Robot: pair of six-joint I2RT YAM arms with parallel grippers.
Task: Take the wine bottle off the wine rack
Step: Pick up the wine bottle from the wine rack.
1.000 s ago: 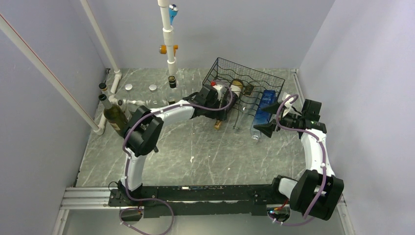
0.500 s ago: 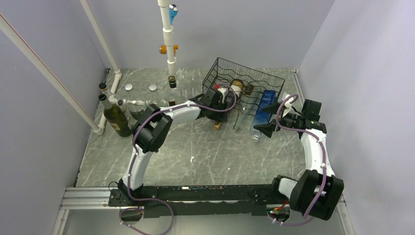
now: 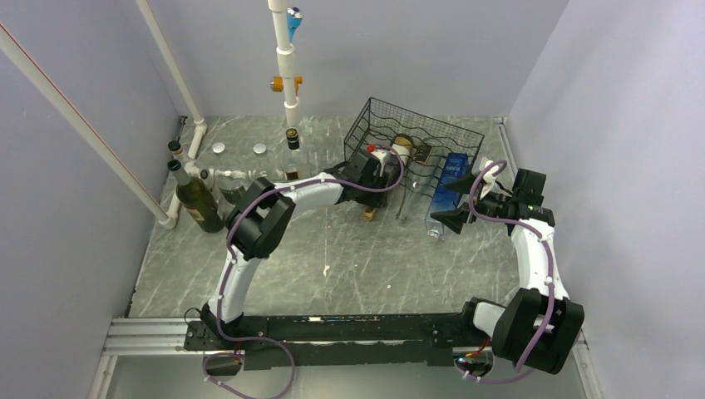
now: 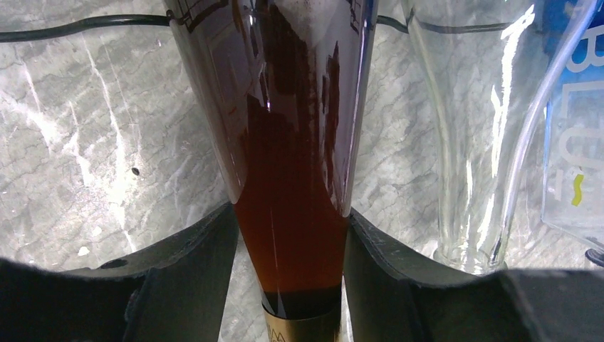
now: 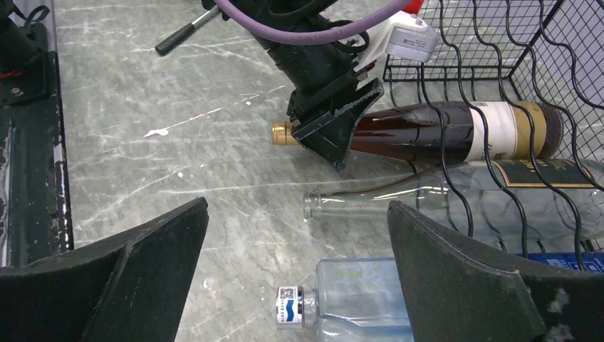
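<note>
Left wrist view, closest in: the left gripper [image 4: 290, 274] has its two black fingers [image 4: 199, 263] on either side of the wine bottle [image 4: 292, 157], still closing on the dark shoulder where it narrows to the neck, just above the gold capsule. A clear glass bottle [image 4: 463, 178] lies just beside it on the right, over the grey marbled table [image 4: 85, 157].

From the right wrist, the right gripper [image 5: 298, 206] hangs over the table with its jaws wide apart and nothing between them. Below it lies a blue-labelled bottle [image 5: 342, 303], its capped neck pointing out of the rack. Beyond that lies the clear glass bottle [image 5: 370, 203], then the wine bottle [image 5: 420, 132], which lies on its side with its body inside the wine rack [image 5: 498, 43] and its neck sticking out through the wires.

Overhead, the wine rack [image 3: 432, 133] stands at the back of the table, just right of centre. A green bottle [image 3: 197, 204] stands upright far left, beside the white pipe frame [image 3: 287, 62].
</note>
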